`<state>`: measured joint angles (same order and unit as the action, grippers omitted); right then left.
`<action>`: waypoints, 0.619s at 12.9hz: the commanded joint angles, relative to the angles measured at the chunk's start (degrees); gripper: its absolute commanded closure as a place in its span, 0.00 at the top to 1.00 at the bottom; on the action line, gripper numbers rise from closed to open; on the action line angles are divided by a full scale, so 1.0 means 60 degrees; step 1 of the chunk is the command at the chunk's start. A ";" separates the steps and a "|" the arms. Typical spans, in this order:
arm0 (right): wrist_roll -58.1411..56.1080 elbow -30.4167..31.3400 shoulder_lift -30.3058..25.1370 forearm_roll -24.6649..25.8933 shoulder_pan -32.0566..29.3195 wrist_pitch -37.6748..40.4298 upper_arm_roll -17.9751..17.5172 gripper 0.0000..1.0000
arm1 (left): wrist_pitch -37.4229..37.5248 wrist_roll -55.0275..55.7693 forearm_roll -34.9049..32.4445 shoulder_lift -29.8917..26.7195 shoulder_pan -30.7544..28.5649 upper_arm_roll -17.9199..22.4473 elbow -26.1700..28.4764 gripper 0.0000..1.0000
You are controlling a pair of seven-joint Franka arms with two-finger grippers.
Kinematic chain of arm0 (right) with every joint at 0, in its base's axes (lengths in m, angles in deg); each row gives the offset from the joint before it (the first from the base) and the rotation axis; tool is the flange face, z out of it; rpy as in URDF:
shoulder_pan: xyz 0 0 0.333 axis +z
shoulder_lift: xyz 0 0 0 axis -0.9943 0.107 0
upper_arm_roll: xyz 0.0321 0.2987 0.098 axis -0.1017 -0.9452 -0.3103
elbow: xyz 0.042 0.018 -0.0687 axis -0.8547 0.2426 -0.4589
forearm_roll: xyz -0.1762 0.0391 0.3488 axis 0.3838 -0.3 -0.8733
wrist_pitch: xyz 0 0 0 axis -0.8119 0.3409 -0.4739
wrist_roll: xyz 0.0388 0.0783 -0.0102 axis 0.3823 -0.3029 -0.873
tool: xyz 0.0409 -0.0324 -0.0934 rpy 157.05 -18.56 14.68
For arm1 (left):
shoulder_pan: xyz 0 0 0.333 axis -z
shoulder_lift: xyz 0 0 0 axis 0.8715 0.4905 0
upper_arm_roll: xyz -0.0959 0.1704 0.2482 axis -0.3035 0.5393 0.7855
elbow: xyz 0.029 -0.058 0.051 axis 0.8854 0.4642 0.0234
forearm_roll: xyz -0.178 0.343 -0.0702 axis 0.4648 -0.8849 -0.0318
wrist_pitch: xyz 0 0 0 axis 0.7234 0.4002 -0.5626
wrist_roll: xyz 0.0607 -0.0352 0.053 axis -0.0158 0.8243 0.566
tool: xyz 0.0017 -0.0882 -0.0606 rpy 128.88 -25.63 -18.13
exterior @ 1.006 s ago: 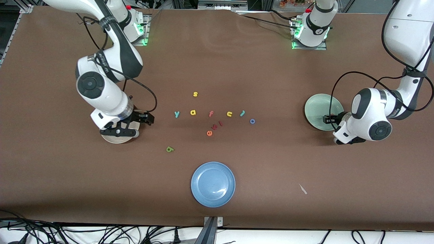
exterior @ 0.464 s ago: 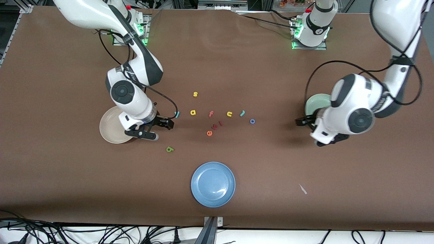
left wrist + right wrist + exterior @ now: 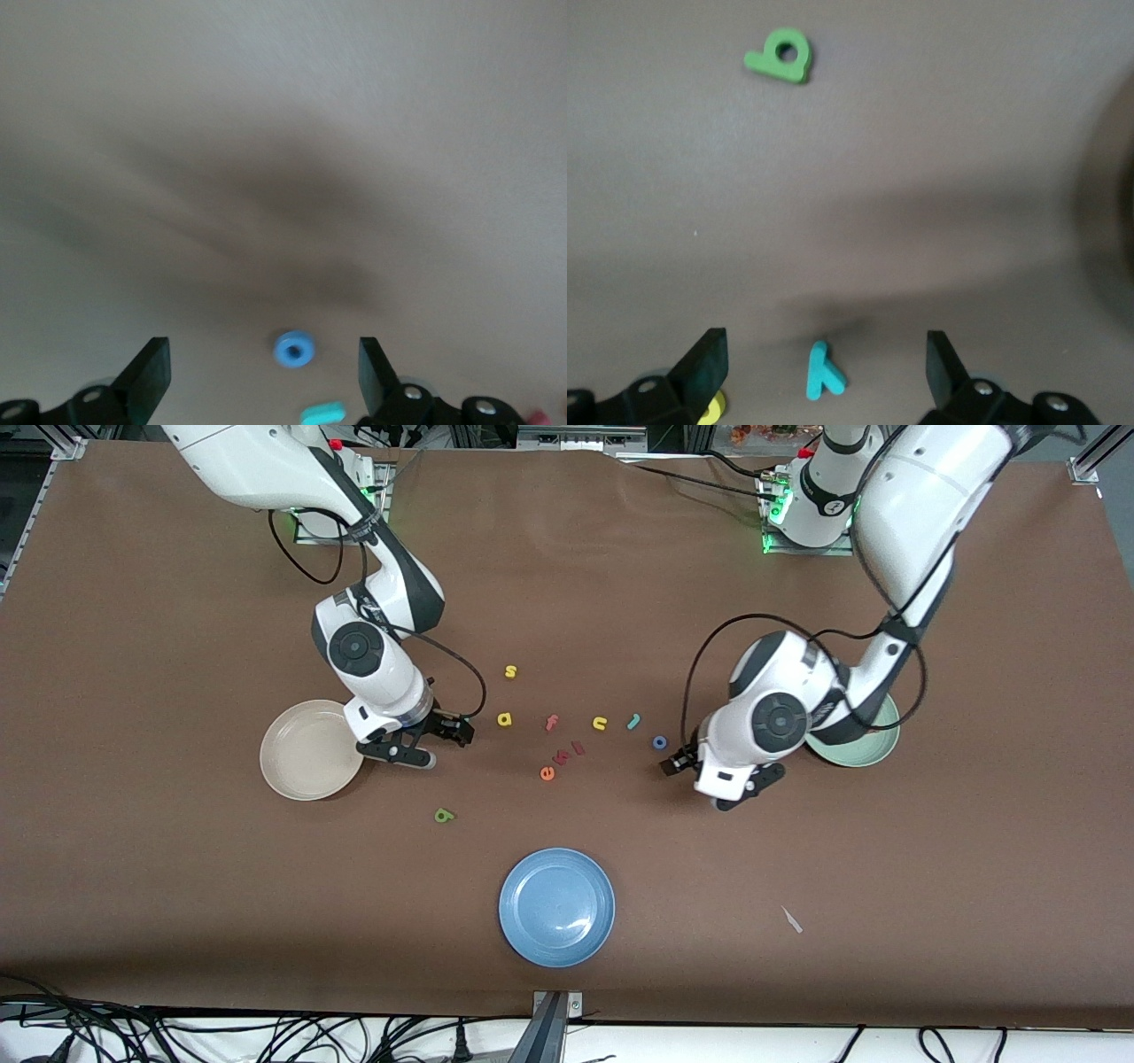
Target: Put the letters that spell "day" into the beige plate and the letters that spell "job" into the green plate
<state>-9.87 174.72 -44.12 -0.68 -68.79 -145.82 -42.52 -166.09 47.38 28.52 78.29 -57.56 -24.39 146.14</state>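
Now, going from the picture's left side, the beige plate (image 3: 310, 750) sits bare on the brown bench (image 3: 177, 886) at centre left. Just beside its rim the right gripper (image 3: 423, 746) hangs low with its fingers spread wide and nothing between them; its wrist view shows the teal y (image 3: 824, 372) lying flat between the fingertips, its stem slanting, and the green d (image 3: 780, 55) flat farther off. At mid-frame lie the yellow a (image 3: 505, 719), the teal j (image 3: 633, 721) and the blue o (image 3: 659, 742). The left gripper (image 3: 700, 771) hovers by the o, fingers wide apart and empty. At centre right the green plate (image 3: 873, 744) is half hidden by that arm, its contents unseen.
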 commanded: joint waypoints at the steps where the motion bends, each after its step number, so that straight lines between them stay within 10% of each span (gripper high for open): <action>1: 0.0468 0.0674 -0.0240 0.0163 0.0096 -0.0630 -0.0025 0.99 | -0.0609 0.0827 -0.0547 0.0558 0.0249 0.0121 -0.0281 0.82; 8: 0.0512 0.1494 -0.0109 0.0163 0.0228 -0.1480 -0.0010 0.99 | -0.0789 0.1079 -0.0562 0.0750 0.0837 0.0369 -0.0120 0.65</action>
<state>-8.14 181.72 -44.11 -0.67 -67.60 -152.67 -42.57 -171.51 52.46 26.63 82.67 -53.55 -23.02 145.96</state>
